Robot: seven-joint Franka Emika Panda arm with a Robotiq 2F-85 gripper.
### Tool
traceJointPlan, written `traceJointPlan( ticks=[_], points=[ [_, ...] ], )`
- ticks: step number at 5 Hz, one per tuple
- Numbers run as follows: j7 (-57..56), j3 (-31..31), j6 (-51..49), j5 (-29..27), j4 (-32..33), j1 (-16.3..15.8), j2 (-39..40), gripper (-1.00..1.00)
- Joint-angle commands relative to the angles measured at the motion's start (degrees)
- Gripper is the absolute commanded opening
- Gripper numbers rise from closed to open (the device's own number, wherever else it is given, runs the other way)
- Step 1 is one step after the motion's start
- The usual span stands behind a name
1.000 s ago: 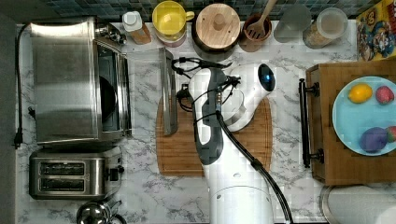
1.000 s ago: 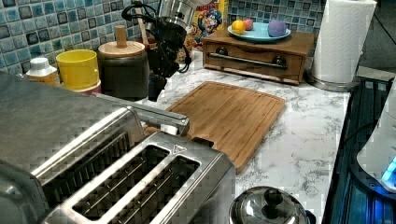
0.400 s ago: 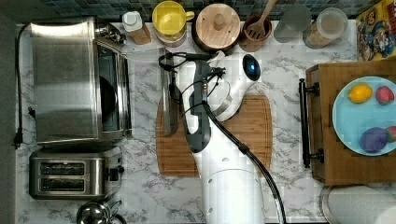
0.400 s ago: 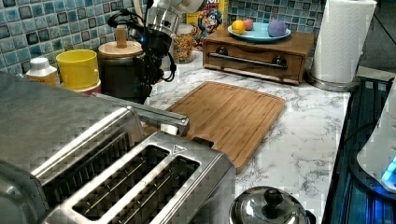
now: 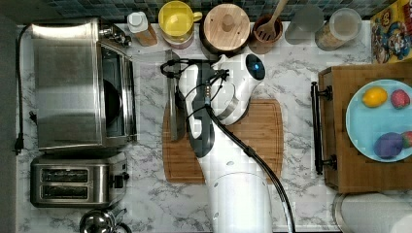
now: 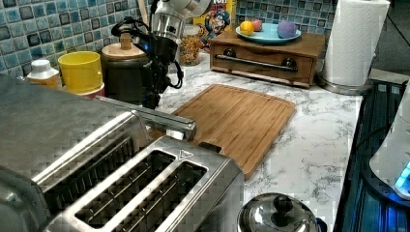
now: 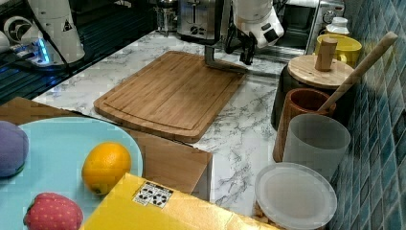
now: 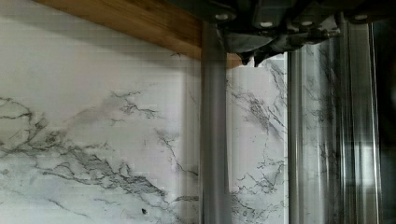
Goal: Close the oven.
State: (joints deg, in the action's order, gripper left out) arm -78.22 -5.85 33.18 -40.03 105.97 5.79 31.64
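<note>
The steel oven [image 5: 68, 87] stands at the top view's left with its glass door [image 5: 150, 97] folded down flat and the dark inside showing. The door's bar handle [image 5: 173, 111] runs along the door's outer edge, over the edge of the cutting board. My gripper [image 6: 151, 101] hangs point-down at the far part of the handle [image 6: 164, 123]. In the wrist view the fingertips [image 8: 251, 57] sit close together just beside the bar [image 8: 215, 140], over the door's glass, holding nothing. The right view has the gripper [image 7: 248, 58] right at the handle [image 7: 225, 64].
A two-slot toaster [image 5: 73, 180] sits beside the oven. A wooden cutting board [image 5: 257, 141] lies under the arm. A yellow mug [image 5: 177, 19], lidded canister [image 5: 226, 22] and utensil jar [image 5: 265, 29] line the back wall. A wooden box [image 5: 340, 145] carries a fruit plate.
My arm has swung from above the cutting board toward the oven and the back wall, bringing the gripper down to the door handle. The door still lies flat.
</note>
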Motion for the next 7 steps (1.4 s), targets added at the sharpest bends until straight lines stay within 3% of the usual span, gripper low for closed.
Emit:
traceJointPlan(
  ticks=[1, 2, 4, 6, 7],
  points=[
    [4.85, -3.59, -12.44, -2.75, -13.92, 0.50, 5.84, -1.00],
    [4.09, -4.16, -9.12, -3.59, -10.22, -0.81, 4.24, -1.00],
    [2.92, -6.44, -6.88, -9.07, -4.91, 0.06, -2.01, -1.00],
    [4.59, -8.90, -6.08, -8.92, -3.75, -3.59, -10.55, -1.00],
    [7.69, -9.93, -5.28, -4.56, -6.07, -7.24, -11.01, -1.00]
  ],
)
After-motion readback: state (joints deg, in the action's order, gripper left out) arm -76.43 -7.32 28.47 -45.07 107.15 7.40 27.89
